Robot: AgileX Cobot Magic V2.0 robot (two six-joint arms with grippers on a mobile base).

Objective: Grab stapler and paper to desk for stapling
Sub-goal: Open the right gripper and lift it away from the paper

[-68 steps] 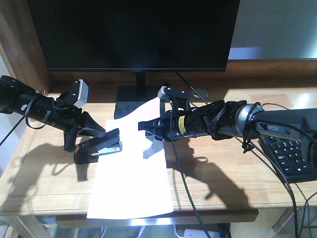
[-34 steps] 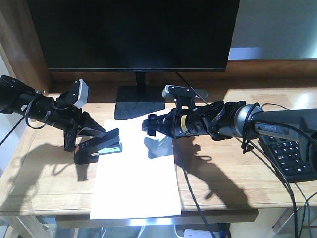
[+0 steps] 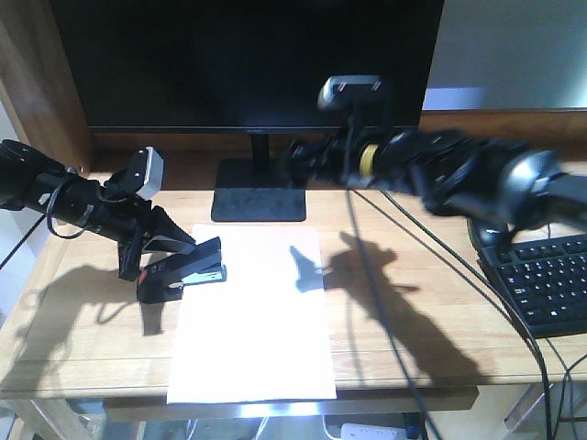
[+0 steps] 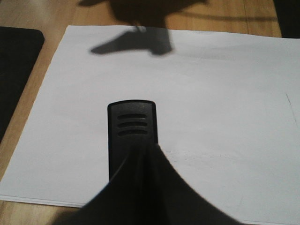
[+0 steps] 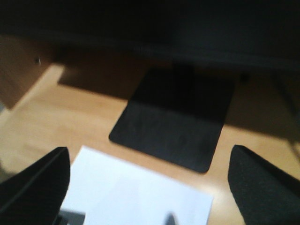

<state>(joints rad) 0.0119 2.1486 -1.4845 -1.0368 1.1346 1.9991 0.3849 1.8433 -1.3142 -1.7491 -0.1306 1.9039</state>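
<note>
The white paper [image 3: 252,312] lies flat on the light-wood desk [image 3: 83,312], its near edge at the desk's front. My left gripper [image 3: 165,258] is shut on the black stapler [image 3: 191,271], whose front end rests over the sheet's left edge. In the left wrist view the stapler's ribbed black nose [image 4: 132,125] juts out over the paper [image 4: 211,93] from my shut left gripper [image 4: 140,187]. My right gripper [image 3: 301,154] hangs blurred above the sheet's far end, near the monitor. In its wrist view the right gripper [image 5: 150,187] is open and holds nothing, with the paper [image 5: 140,201] below.
A large black monitor [image 3: 248,64] stands at the back on a flat black base [image 3: 260,194], which also shows in the right wrist view [image 5: 178,122]. A black keyboard [image 3: 550,284] lies at the right. Arm cables [image 3: 385,302] trail across the desk.
The right gripper let go of the paper, which dropped flat on the desk. The right arm then rose and drew back toward the monitor. The left arm and stapler stayed put.
</note>
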